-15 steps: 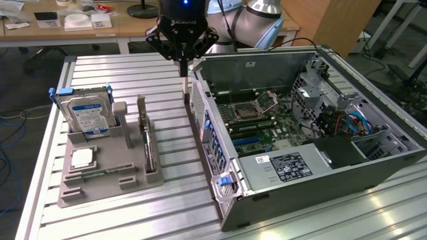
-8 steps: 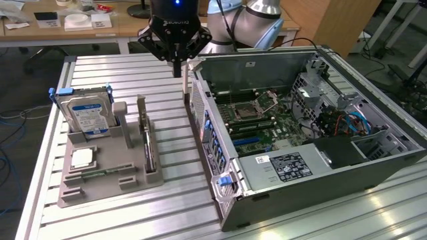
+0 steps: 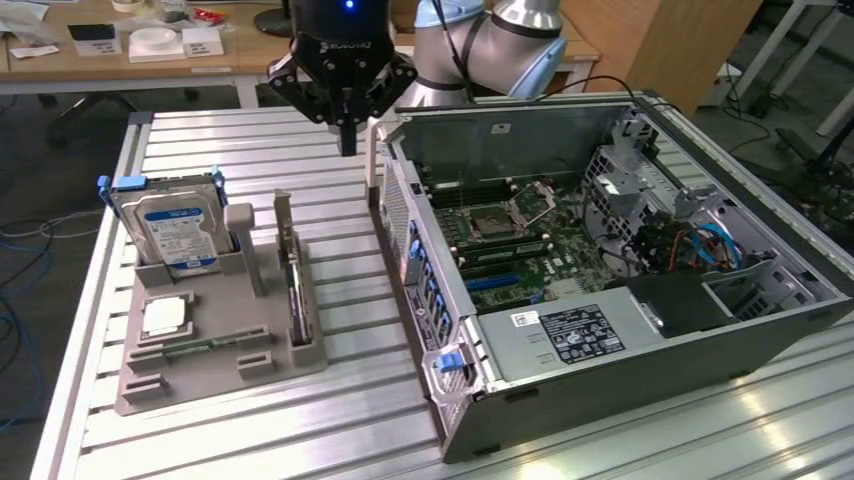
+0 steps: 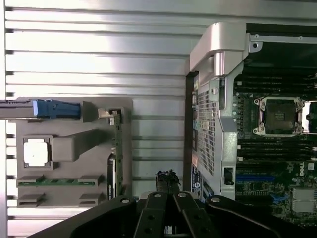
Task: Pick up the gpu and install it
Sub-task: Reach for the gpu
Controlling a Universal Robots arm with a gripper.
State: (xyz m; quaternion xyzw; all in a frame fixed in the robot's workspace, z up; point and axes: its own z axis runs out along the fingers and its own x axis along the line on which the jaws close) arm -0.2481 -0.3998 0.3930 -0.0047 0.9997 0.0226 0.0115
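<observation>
Black gripper [image 3: 348, 140] hangs with its fingers pressed together and nothing between them, over the strip of slatted table [image 3: 267, 160] between the holder and the case. Lettering on its body may read Robotiq, though that is only a guess.

Towards the exterior view's left, the gpu [image 3: 295, 290] stands on its long edge in a slot of the grey holder [image 3: 214, 375]. It is well apart from the fingers, and its silvery bracket [image 3: 283, 215] rises at the end nearer the arm. In the wrist view the gpu [image 4: 117, 148] shows edge-on.

It is probably light and stiff but fragile, being a thin card. The exposed upper edge looks the best place to pinch, squarely and with modest force. The bracket is smooth metal and may slip.

Beside the gpu the drive [image 3: 171, 232] carries a blue and white label whose print is too small to read.

Further out, the open case [image 3: 747, 330] holds a power supply [image 3: 574, 333] with a black label, also unreadable. White letters on the mainboard [image 4: 277, 168] may say Dell
</observation>
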